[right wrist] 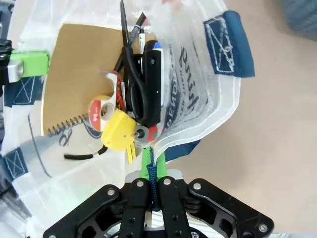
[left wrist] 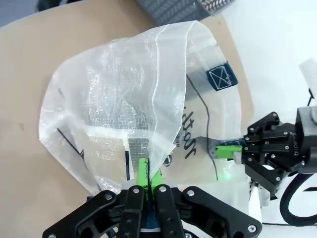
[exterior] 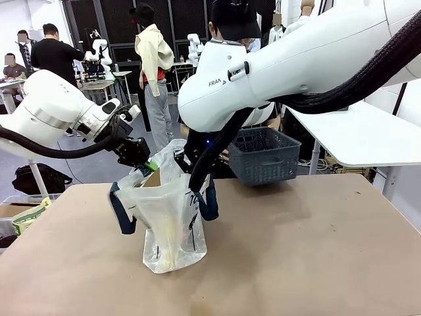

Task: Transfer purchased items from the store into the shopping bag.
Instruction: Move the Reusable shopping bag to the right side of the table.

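Note:
The shopping bag [exterior: 172,227] stands on the table, held open at its mouth from two sides. My left gripper [exterior: 147,162] is shut on the bag's left rim, and the thin film is pinched between its pads [left wrist: 148,174]. My right gripper [exterior: 197,179] is shut on the opposite rim by a navy strap [right wrist: 150,161]. Purchased items lie inside the bag: a brown spiral notebook [right wrist: 74,69], black scissors [right wrist: 131,87], a yellow tape dispenser [right wrist: 119,131] and a red-and-white tape roll [right wrist: 101,110]. The store [exterior: 264,157], a dark grey mesh basket, sits beyond the bag at the table's far edge.
A navy handle [exterior: 122,214] hangs down the bag's left side. A white table [exterior: 362,135] stands at the right. A person [exterior: 235,23] is behind my right arm. The near and right parts of the brown tabletop [exterior: 316,250] offer free room.

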Controlling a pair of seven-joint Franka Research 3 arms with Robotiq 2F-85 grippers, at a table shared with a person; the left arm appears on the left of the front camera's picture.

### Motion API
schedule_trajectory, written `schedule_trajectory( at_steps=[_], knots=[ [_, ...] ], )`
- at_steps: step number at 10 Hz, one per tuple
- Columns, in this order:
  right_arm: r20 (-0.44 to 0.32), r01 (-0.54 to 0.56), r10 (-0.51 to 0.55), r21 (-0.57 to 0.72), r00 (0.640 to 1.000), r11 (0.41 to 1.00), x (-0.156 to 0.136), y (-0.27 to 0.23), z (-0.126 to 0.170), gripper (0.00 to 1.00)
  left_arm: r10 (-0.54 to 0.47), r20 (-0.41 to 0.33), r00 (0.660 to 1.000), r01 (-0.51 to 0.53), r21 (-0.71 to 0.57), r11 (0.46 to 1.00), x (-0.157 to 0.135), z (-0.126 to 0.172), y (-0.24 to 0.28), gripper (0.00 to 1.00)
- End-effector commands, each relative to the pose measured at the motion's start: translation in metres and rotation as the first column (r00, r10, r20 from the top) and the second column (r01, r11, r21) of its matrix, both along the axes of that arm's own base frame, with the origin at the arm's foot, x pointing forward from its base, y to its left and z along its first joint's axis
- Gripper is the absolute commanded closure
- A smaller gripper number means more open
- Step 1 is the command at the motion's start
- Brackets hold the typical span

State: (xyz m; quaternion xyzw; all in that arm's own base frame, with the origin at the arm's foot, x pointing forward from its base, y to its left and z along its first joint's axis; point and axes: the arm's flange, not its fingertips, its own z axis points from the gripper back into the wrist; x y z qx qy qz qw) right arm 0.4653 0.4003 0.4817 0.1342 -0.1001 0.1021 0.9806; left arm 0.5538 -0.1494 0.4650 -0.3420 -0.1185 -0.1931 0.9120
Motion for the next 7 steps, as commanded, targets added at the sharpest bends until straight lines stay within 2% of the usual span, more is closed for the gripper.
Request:
schedule_trajectory(
  at_steps=[1,4,7],
  knots=[
    [0.035,0.032,-0.032,-0.013,0.999,0.999,0.006,0.015,-0.003,1.00,-0.059,-0.028,0.998,0.056,-0.091,0.994,0.005,-0.002,0.001,1.00],
    [0.059,-0.011,0.010,0.011,0.998,1.000,0.001,0.037,-0.002,1.00,-0.030,-0.067,0.997,0.016,-0.199,0.980,0.011,-0.007,0.002,1.00],
    [0.091,-0.064,0.063,0.012,0.994,0.998,0.000,0.057,0.001,1.00,-0.037,-0.096,0.995,0.013,-0.242,0.970,0.020,-0.013,0.000,1.00]
  ],
)
